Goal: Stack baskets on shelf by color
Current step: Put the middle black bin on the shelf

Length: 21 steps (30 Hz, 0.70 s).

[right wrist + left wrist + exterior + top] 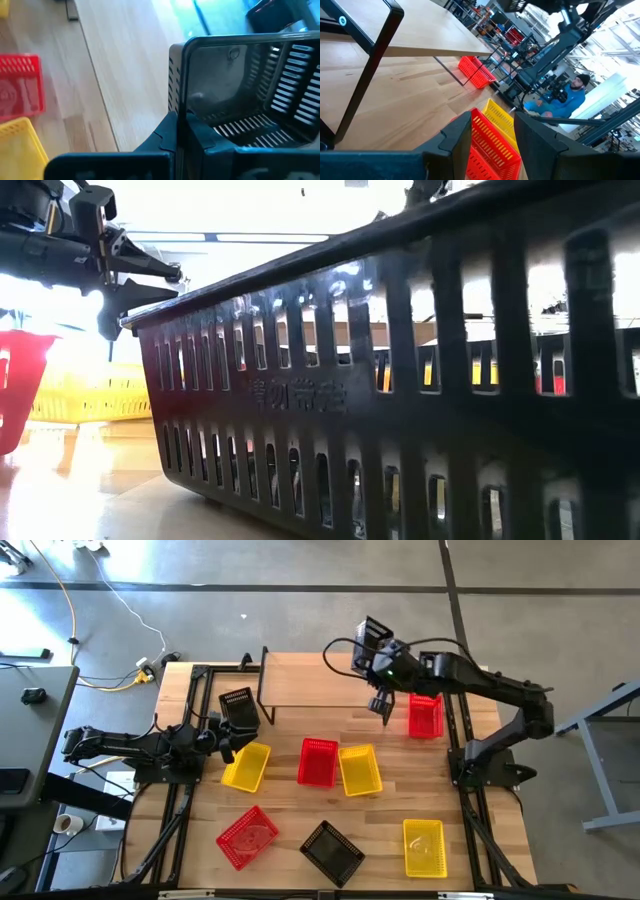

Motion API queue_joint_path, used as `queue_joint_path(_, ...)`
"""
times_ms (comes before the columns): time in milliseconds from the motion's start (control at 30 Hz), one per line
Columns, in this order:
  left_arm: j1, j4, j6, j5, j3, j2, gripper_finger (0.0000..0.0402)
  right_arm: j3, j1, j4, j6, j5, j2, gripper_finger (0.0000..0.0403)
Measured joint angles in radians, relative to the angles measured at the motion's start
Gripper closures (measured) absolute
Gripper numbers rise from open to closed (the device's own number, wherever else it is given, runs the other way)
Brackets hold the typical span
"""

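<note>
Front row: a black front basket (332,850) is seen at the near edge, between a red front basket (247,835) and a yellow front basket (423,845); all are set on the table (290,805).
Middle row: a yellow left basket (246,767), a red middle basket (318,760) and a yellow middle basket (360,770) are laid side by side, the last two touching.
Left gripper (492,122): held low at the table's left side; its fingers are spread and nothing is gripped.
Black loose basket (238,705): placed beside the shelf's left legs.
Red far basket (425,715): placed right of the shelf.
Shelf (310,680): its plank top is seen bare.
Right gripper (182,132): raised at the shelf's right end; its fingers are clamped on the rim of a dark held basket (240,85).
</note>
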Motion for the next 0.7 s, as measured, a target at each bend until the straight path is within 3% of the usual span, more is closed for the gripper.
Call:
queue_joint_path(333, 0.000, -0.001, -0.027, 0.000, 0.000, 0.000, 0.0264, 0.000, -0.053, -0.076, -0.048, -0.145, 0.079, 0.0403)
queue_joint_path(700, 0.000, -0.018, -0.042, 0.000, 0.000, 0.000, 0.0264, -0.003, -0.053, -0.145, -0.013, -0.142, 0.103, 0.0403)
